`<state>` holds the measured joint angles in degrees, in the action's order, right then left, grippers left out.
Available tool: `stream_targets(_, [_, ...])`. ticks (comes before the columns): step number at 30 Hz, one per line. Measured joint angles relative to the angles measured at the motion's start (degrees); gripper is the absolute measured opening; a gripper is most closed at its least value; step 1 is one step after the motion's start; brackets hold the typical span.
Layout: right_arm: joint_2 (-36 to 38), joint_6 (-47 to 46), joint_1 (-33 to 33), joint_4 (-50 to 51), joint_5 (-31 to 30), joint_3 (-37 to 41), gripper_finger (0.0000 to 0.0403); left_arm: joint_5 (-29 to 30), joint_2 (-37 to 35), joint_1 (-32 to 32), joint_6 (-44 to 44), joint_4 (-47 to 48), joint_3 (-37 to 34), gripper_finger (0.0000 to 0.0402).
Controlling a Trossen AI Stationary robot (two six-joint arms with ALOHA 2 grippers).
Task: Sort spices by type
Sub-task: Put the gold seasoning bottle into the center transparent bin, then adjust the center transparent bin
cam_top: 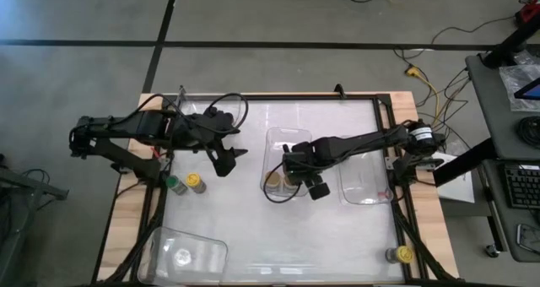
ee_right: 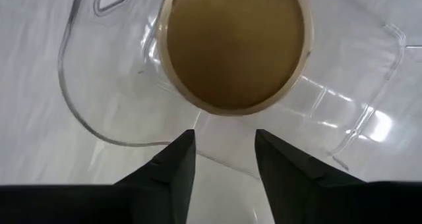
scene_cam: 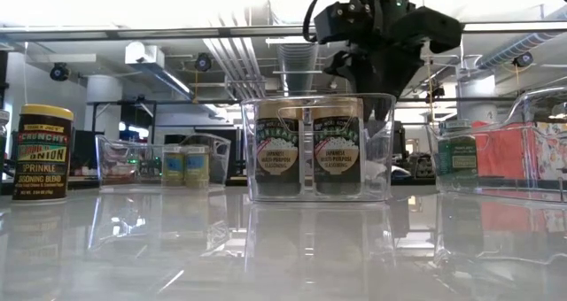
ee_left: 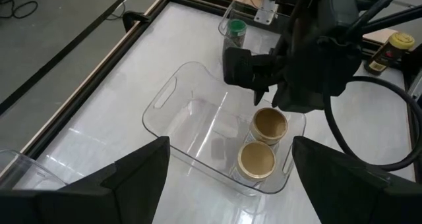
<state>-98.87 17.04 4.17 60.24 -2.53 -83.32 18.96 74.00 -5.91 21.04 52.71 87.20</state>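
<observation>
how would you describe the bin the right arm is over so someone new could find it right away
Start at the middle of the white table, where the right gripper hangs. Directly below it is a clear bin with cut-out handles. It alone holds two tan-lidded jars side by side at one end; the bin further right has a green-lidded jar, and the one at the near left corner sits apart from both arms.

2 tan-lidded spice jars [ee_left: 264,143] stand upright, side by side with a small gap, inside the clear bin at the table's middle. A green-lidded jar [cam_top: 175,184] and a yellow-lidded jar [cam_top: 195,181] stand together near the left edge. Another yellow-lidded jar [cam_top: 404,254] sits at the near right corner. A second green-lidded jar [ee_left: 236,30] stands in the right-hand bin.
</observation>
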Motion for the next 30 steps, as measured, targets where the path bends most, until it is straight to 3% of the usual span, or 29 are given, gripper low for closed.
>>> stream_targets(22, [0.0, 3.1, -0.2, -5.2, 0.0, 0.1, 0.0078, 0.0, 0.0, 0.0, 0.3, 0.0, 0.0, 0.0304])
stream_targets(30, [0.3, 3.1, -0.2, -2.5, -0.5, 0.1, 0.0088, 0.0, 0.0, 0.0, 0.3, 0.0, 0.0, 0.0304])
